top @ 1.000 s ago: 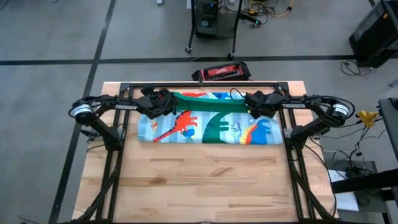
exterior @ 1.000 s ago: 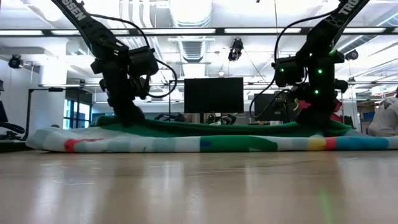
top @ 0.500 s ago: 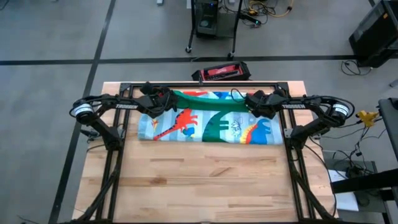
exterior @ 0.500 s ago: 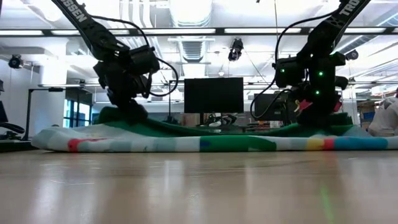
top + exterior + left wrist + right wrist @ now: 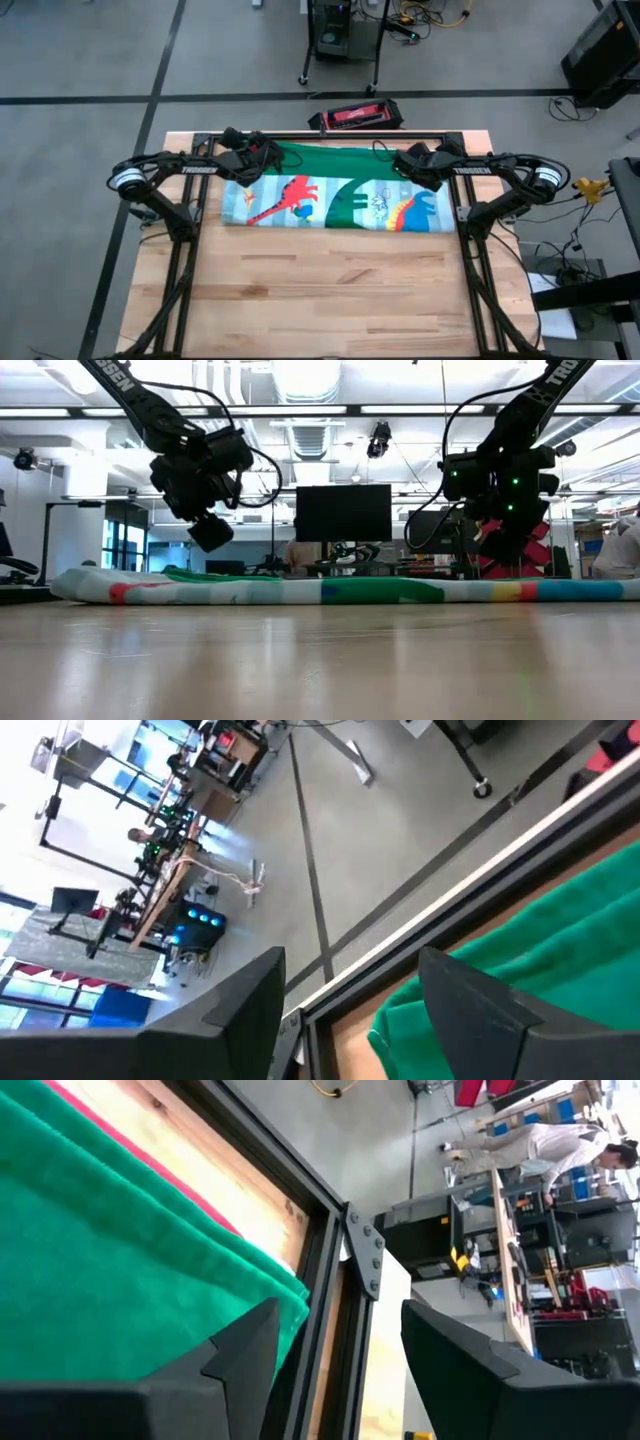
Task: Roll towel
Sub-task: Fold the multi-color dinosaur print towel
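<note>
The towel lies flat across the far half of the table, with a green flap folded over its far part and the dinosaur print showing on the near part. My left gripper hangs open above the flap's left end, clear of the cloth. Open too, my right gripper hangs above the flap's right end. The wrist views show green cloth beyond the spread fingers, with nothing between them.
A black frame rail runs along the table's far edge, with posts at both sides. A red and black case lies on the floor behind it. Bare wood fills the near half. A person stands in the room beyond.
Both grippers have opened, let go of the green fold and risen, shifting a little toward the far edge. The fold, held up as a ridge before, has dropped flat and now covers the printed strip at the towel's far edge.
</note>
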